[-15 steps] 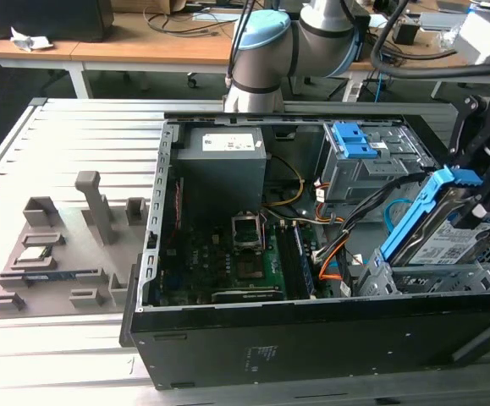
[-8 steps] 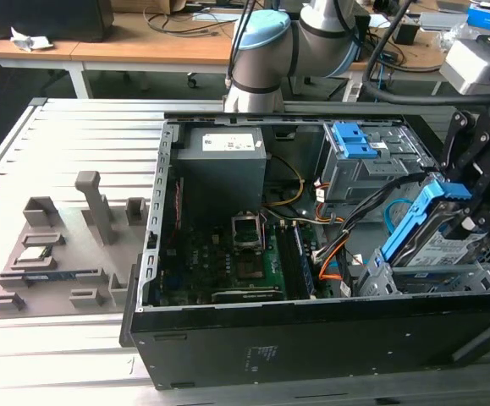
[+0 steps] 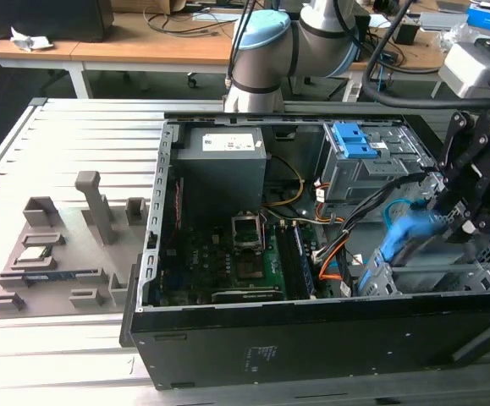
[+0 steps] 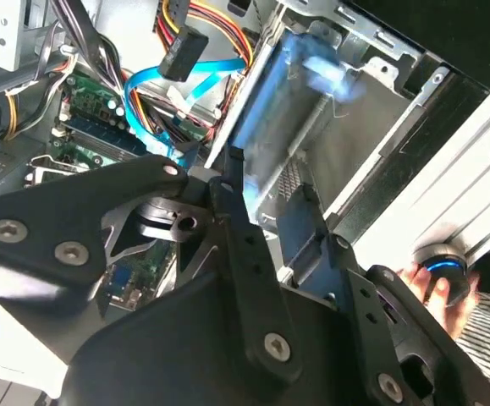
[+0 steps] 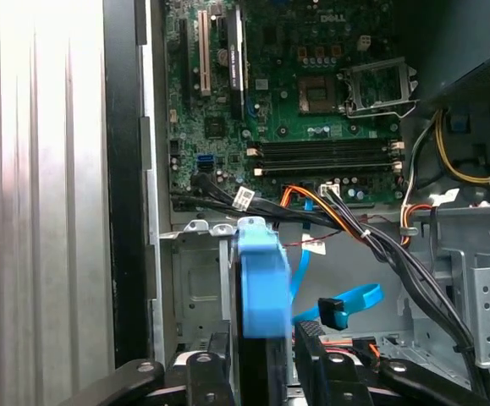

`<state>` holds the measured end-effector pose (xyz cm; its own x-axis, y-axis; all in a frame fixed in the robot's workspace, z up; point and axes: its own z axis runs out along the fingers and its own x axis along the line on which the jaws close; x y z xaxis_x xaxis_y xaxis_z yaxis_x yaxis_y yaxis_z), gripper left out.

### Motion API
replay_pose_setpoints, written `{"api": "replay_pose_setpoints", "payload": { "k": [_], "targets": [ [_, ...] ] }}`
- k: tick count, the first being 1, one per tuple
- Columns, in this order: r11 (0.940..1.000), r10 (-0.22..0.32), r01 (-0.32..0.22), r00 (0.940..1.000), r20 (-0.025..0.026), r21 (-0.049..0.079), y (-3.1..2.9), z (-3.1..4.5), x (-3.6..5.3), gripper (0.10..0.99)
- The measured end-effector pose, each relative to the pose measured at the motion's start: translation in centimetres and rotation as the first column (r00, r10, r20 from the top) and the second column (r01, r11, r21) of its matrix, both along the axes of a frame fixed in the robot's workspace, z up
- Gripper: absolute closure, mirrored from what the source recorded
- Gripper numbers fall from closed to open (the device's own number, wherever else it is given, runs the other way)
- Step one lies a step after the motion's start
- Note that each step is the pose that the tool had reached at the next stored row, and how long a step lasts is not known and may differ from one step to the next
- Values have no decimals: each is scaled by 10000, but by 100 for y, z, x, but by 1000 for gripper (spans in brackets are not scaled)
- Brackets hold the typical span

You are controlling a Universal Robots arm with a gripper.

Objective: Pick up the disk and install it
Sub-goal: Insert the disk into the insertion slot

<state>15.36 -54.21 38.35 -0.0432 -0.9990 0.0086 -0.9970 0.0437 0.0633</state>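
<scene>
The disk hangs tilted over the open computer case, near the exterior view's right, and its blue plastic frame is what shows. My gripper is shut on it from above. In the first wrist view the blue-framed disk stands edge-on between my black fingers, just above a grey metal drive cage. The second wrist view has the disk blurred against that cage, with my gripper clamped on its near end.
A grey drive bay with blue latches sits at the back of the case, the power supply beside it. Orange and blue cables run near the cage. A grey fixture tray lies outside. A person's hand is close by.
</scene>
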Motion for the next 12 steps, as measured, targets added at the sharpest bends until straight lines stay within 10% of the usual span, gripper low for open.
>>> {"api": "replay_pose_setpoints", "payload": {
  "k": [6, 9, 12],
  "targets": [
    [10000, -1, 1, 10000, 1, -3, 0, -1, 0, 663],
    [10000, -1, 1, 10000, 1, -2, 0, -2, 0, 973],
    [10000, -1, 1, 10000, 1, -2, 0, -4, -1, 980]
  ]
}}
